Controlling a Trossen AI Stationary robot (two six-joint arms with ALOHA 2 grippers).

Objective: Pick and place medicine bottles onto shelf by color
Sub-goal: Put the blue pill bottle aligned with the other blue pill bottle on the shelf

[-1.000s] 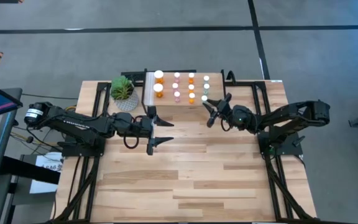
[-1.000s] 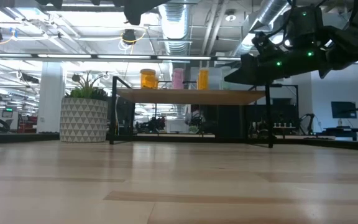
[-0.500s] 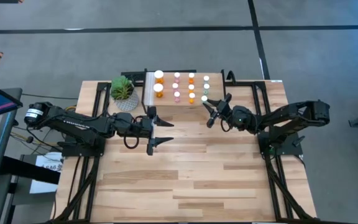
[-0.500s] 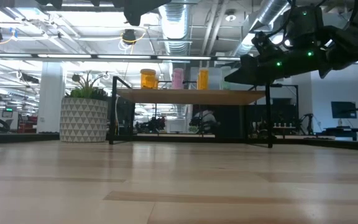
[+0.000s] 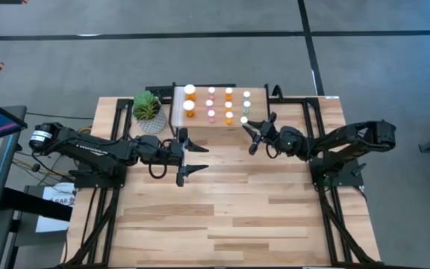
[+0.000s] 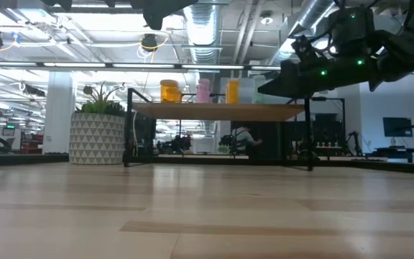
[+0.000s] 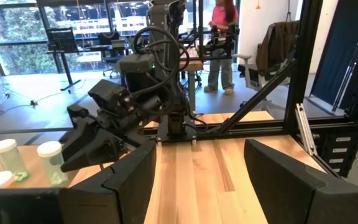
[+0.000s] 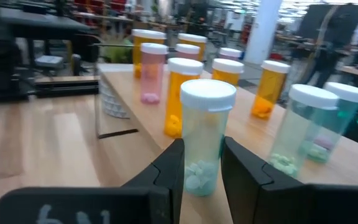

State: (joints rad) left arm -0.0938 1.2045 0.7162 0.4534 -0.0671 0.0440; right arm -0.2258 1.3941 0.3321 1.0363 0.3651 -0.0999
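High view: the plank desk (image 5: 222, 202) lies bare over its whole near half, with open room between the two arms and toward the front edge. The shelf (image 5: 219, 105) stands at the far edge of the desk, its white strip (image 5: 178, 107) at the end nearest the potted plant (image 5: 148, 110), which sits just beside it. On the shelf the medicine bottles (image 5: 228, 104) stand upright in short rows, apart from one another: two larger orange ones (image 5: 189, 99) next to the strip, then pink, orange and green-teal ones toward the right arm's side.

The left end effector (image 5: 189, 155) hangs over the desk in front of the shelf's strip end, well apart from the bottles, its fingers spread wide and grasping nothing.

The right end effector (image 5: 254, 132) reaches the shelf's front edge on the green-teal side. In the right wrist view its two fingers (image 8: 168, 171) flank a green-teal bottle (image 8: 204, 134) standing at the shelf's edge; whether they press on it or have let go I cannot tell. Two more green-teal bottles (image 8: 308, 127) stand just beside it, and an orange one (image 8: 183, 93) close behind, so little room is left around that bottle.

In the low view the shelf (image 6: 221, 110) stands on thin black legs (image 6: 128, 129) with open space under it.
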